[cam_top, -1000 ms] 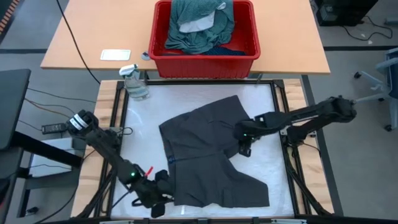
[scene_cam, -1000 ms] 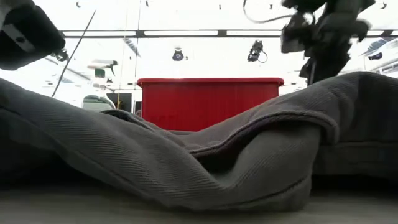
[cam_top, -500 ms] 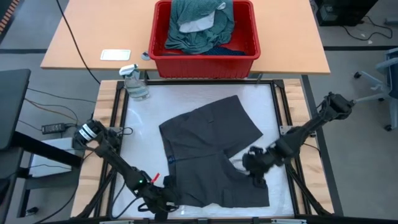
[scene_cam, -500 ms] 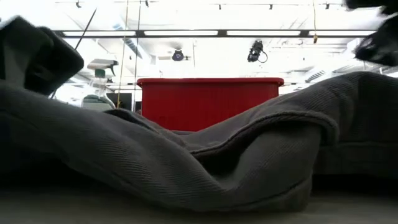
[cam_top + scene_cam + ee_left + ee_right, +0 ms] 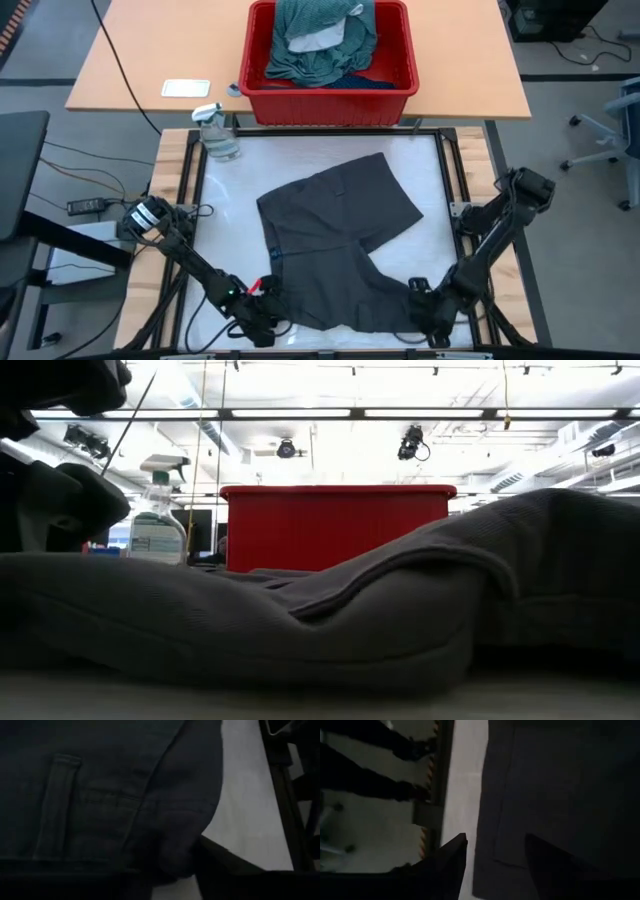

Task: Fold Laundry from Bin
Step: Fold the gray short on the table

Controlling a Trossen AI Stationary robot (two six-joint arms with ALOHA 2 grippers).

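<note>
Dark grey shorts (image 5: 335, 245), one piece of the laundry, lie spread on the white table top. Their waistband faces the table's left and one leg reaches the near right. My left gripper (image 5: 262, 318) is at the near-left waistband corner, closing on the cloth. My right gripper (image 5: 428, 312) stands open over the near leg's hem, one finger (image 5: 451, 857) on each side of the hem corner (image 5: 492, 862). I cannot tell whether it touches the cloth. The red bin (image 5: 330, 85) at the far edge holds a teal-green garment (image 5: 320, 40) and a white piece. My left gripper is closing on the shorts at the waistband's near corner (image 5: 175, 857). A rolled fold of cloth bulges right beside one finger (image 5: 222, 865), and the other finger is lost in the dark. The fingers slant down from the near left. The rest of the shorts lies flat on the table.
A spray bottle (image 5: 218, 135) stands at the table's far-left corner and also shows in the low view as a spray bottle (image 5: 157, 525). A white card (image 5: 186, 88) lies on the wooden table beside the bin. Bare white surface lies left and far right of the shorts.
My right gripper has swept from the middle of the shorts toward the table's near-right corner, sinking and turning as it went. My left gripper has sunk at the near-left corner. The shorts' near-left part, which was raised, now lies much flatter.
</note>
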